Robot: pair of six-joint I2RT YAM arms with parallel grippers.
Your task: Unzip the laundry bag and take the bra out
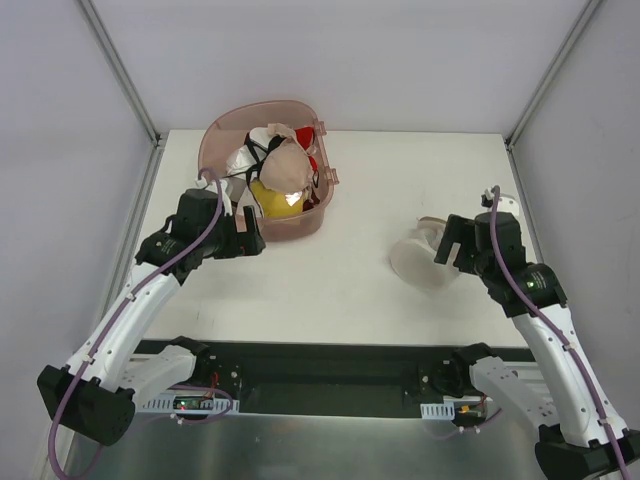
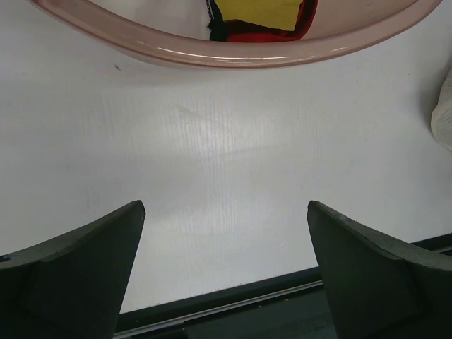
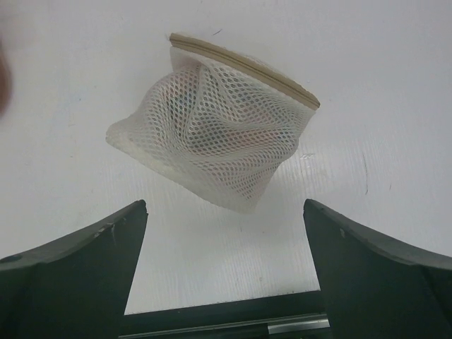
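Note:
The laundry bag [image 1: 422, 262] is a white mesh pouch lying on the table at the right. In the right wrist view the laundry bag [image 3: 219, 138] has a beige zip rim [image 3: 244, 67] along its far top, which looks shut. A faint pink tone shows through the mesh; the bra itself is not clearly visible. My right gripper [image 1: 442, 246] is open, just right of the bag; in its wrist view the right gripper [image 3: 224, 206] has the bag's near tip between its fingertips without touching. My left gripper [image 1: 256, 240] is open and empty by the tub's front; it shows in its own wrist view too [image 2: 226, 206].
A pink plastic tub [image 1: 225, 128] stands at the back left, holding a beige-tan bra [image 1: 290, 165], a yellow garment [image 1: 275, 200] and other clothes. Its rim [image 2: 233, 55] is just ahead of my left fingers. The bag's edge [image 2: 445, 113] shows at far right.

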